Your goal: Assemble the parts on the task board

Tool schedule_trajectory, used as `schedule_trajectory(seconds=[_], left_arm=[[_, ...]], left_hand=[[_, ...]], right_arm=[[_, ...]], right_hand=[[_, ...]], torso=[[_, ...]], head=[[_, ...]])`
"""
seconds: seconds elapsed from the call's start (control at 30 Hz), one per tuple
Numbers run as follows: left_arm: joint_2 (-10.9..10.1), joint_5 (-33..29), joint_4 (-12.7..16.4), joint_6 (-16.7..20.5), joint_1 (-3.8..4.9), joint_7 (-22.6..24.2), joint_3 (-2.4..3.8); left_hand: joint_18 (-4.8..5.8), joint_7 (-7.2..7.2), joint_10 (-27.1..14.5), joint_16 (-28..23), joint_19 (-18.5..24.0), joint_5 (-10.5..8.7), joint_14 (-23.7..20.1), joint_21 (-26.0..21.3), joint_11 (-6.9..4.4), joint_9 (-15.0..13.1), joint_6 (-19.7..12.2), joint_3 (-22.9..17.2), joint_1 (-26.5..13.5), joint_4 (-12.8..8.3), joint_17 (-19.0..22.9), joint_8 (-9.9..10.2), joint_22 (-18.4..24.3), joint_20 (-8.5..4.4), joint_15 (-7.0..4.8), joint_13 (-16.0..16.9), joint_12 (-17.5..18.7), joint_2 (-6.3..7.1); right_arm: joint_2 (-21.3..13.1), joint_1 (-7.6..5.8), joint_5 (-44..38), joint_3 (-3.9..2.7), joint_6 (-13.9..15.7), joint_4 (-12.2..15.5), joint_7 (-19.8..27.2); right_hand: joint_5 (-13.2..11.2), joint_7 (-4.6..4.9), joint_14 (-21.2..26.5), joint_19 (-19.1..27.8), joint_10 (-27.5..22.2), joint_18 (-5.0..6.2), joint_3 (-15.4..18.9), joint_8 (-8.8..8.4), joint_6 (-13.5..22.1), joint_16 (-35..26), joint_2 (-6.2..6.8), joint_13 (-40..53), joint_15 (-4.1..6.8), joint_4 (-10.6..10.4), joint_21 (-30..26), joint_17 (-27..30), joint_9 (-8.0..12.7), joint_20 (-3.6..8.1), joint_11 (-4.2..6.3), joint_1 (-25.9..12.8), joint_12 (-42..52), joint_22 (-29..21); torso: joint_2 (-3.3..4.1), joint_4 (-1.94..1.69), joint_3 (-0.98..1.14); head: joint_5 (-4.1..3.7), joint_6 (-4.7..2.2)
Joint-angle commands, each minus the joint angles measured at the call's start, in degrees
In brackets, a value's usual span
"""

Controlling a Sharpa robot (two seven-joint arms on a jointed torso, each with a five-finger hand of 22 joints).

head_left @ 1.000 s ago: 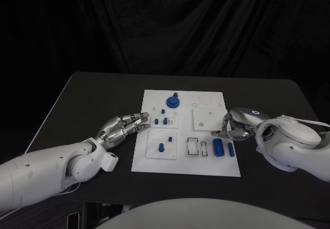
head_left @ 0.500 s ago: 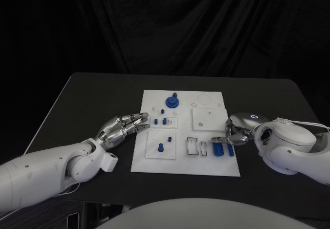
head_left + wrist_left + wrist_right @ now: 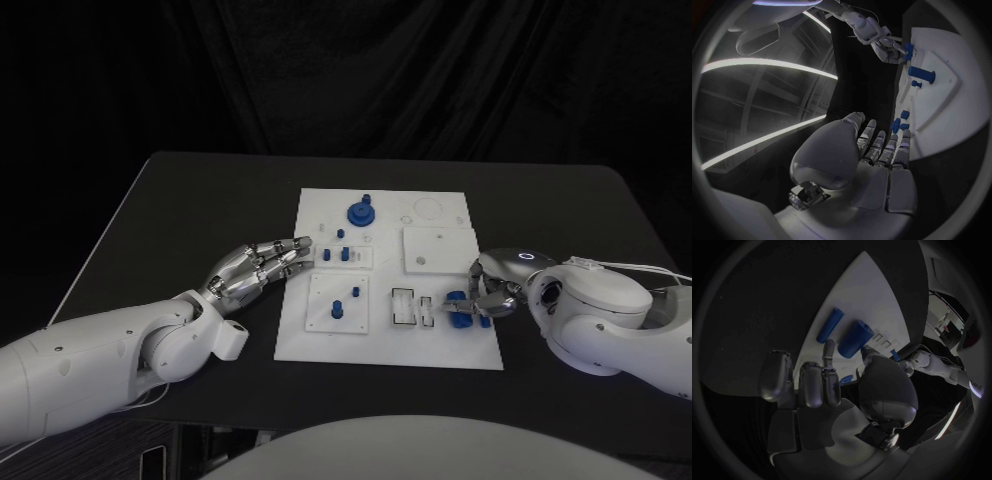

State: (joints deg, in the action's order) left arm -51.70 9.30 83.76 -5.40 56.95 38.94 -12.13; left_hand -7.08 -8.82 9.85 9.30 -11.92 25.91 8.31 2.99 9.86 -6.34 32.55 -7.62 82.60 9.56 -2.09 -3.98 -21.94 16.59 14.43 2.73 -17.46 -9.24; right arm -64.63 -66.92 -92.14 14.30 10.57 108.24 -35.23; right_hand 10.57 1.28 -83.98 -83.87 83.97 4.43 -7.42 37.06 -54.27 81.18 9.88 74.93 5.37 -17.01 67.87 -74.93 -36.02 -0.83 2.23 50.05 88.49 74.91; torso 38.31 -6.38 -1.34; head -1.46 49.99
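1. Task board (image 3: 325, 340): white plate at frame centre on the black table (image 3: 188, 200), lying flat.
2. R hand (image 3: 488, 290) at the board's right edge, centre-right of frame, fingers curled down onto two blue cylinders (image 3: 462, 308) lying side by side near the board's lower right. In the R wrist view the fingertips (image 3: 830, 347) reach the thick cylinder (image 3: 855, 339); thin cylinder (image 3: 829, 325) lies just beside it. Can't tell if it actually grips one.
3. L hand (image 3: 260, 266) left of centre, just off the board's left edge, fingers straight and slightly apart, holding nothing.
4. Blue knob part (image 3: 361, 212) stands at the board's upper middle; small blue pegs (image 3: 338, 254) sit mid-board, another peg (image 3: 338, 309) lower left.
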Motion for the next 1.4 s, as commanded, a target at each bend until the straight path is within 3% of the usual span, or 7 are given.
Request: schedule_trajectory(seconds=[0.03, 0.53, 0.77, 0.8, 0.97, 1.2, 1.4], left_arm=[[0.11, -0.3, 0.01, -0.4, -0.19, 3.43, 0.04], [0.07, -0.3, -0.05, -0.6, -1.04, 3.2, 0.04], [0.02, -0.3, -0.09, -0.74, -1.22, 3.06, 0.04], [-0.01, -0.3, -0.08, -0.74, -1.24, 3.05, 0.04], [-0.19, -0.29, -0.04, -0.78, -1.33, 3.07, 0.04], [-0.18, -0.29, -0.06, -0.78, -1.41, 3.15, 0.04], [-0.07, -0.29, -0.14, -0.83, -1.43, 3.13, 0.04]], left_hand=[[1.13, -0.22, -0.41, 0.05, 0.15, 0.12, -0.42, -0.05, -0.04, -0.01, 0.09, -0.05, -0.44, 0.32, 0.06, -0.32, 0.06, 0.13, 0.04, -0.04, -0.06, 0.01], [1.12, -0.32, -0.45, 0.04, 0.13, 0.08, -0.45, -0.04, -0.01, -0.02, 0.17, -0.09, -0.45, 0.34, 0.07, -0.35, 0.06, 0.12, -0.04, -0.04, -0.06, 0.0], [1.1, -0.42, -0.44, 0.03, 0.14, 0.03, -0.49, -0.04, 0.11, -0.02, 0.16, -0.11, -0.47, 0.36, 0.07, -0.35, 0.12, 0.11, -0.11, -0.04, -0.12, 0.02], [1.07, -0.5, -0.41, 0.03, 0.13, -0.04, -0.52, -0.04, 0.24, -0.02, 0.2, -0.12, -0.5, 0.38, 0.08, -0.37, 0.15, 0.11, -0.15, -0.02, -0.21, 0.03], [1.07, -0.5, -0.34, 0.03, 0.16, -0.05, -0.52, -0.05, 0.26, -0.03, 0.23, -0.13, -0.5, 0.38, 0.07, -0.37, 0.2, 0.11, -0.15, 0.0, -0.34, 0.04], [1.04, -0.53, -0.22, 0.05, 0.12, -0.1, -0.53, -0.04, 0.39, -0.02, 0.18, -0.15, -0.52, 0.4, 0.07, -0.38, 0.16, 0.11, -0.18, 0.03, -0.56, 0.05], [1.04, -0.53, -0.22, 0.05, 0.12, -0.1, -0.53, -0.04, 0.39, -0.02, 0.18, -0.15, -0.52, 0.4, 0.07, -0.38, 0.16, 0.11, -0.18, 0.03, -0.56, 0.05]], right_arm=[[0.28, 0.58, -0.5, 0.01, -0.03, 0.03, 0.03], [2.37, 2.76, 0.75, 0.0, 0.42, -1.31, 1.68], [2.85, 3.43, 5.47, 0.0, 0.24, -2.14, 1.61], [2.81, 3.46, 6.26, 0.0, 0.74, -2.13, 1.8], [2.15, 3.55, 12.93, -0.03, 7.8, -1.38, 4.83], [1.05, 3.27, 21.65, -0.11, 17.86, 1.46, 10.14], [1.65, 3.11, 24.42, -0.13, 19.52, 2.5, 11.36]], right_hand=[[2.02, 0.09, -2.17, 0.47, 0.25, -0.1, -0.68, -1.9, -0.76, -0.38, -0.41, 8.24, 0.01, 0.0, -0.42, -3.45, 1.12, -0.15, 0.04, 1.81, -0.5, 9.42], [9.73, 0.57, -2.67, 0.71, 0.64, -0.11, -3.29, -6.95, -1.59, 0.55, -1.55, 8.63, -0.25, 0.27, 0.17, -4.64, 4.15, -0.41, -0.32, 10.85, -0.57, 9.42], [23.0, 0.99, -3.11, 0.69, 1.29, -0.17, -6.73, -9.47, -0.93, 1.6, -1.6, 9.46, -0.47, 0.71, 0.81, -5.88, 5.94, -0.62, -0.63, 15.74, -0.35, 9.51], [27.59, 0.92, -3.55, 0.46, 2.26, -0.27, -7.92, -9.57, -0.92, 2.54, -1.21, 10.58, -0.33, 1.16, 1.54, -7.01, 6.03, -0.52, -0.53, 17.3, 0.04, 9.68], [36.12, 0.43, -5.11, -1.05, 5.87, -1.02, -10.43, -8.65, -2.07, 6.1, -0.74, 14.86, 0.16, 0.71, 5.78, -11.42, 5.58, -0.03, 0.02, 17.93, 1.45, 10.68], [33.75, -0.19, -5.85, -3.08, 6.03, -2.22, -10.8, -7.56, -3.37, 8.27, -1.35, 15.07, 0.7, 0.35, 12.09, -14.29, 4.88, 0.51, 0.6, 13.56, 1.51, 12.22], [27.52, -0.34, -5.84, -3.14, 6.03, -2.3, -10.07, -7.41, -3.79, 8.25, -2.15, 15.07, 0.79, 0.32, 12.74, -14.24, 4.7, 0.62, 0.71, 9.29, 1.51, 12.31]], torso=[[-0.07, 0.0, -0.02], [-0.08, 0.03, 0.02], [-0.11, -0.01, 0.01], [-0.11, 0.0, 0.01], [-0.15, 0.06, -0.03], [-0.1, 0.06, 0.04], [-0.09, 0.0, 0.06]], head=[[0.12, 0.01], [0.1, 0.01], [0.44, 0.01], [0.47, 0.01], [0.61, 0.01], [0.45, 0.01], [0.28, 0.01]])
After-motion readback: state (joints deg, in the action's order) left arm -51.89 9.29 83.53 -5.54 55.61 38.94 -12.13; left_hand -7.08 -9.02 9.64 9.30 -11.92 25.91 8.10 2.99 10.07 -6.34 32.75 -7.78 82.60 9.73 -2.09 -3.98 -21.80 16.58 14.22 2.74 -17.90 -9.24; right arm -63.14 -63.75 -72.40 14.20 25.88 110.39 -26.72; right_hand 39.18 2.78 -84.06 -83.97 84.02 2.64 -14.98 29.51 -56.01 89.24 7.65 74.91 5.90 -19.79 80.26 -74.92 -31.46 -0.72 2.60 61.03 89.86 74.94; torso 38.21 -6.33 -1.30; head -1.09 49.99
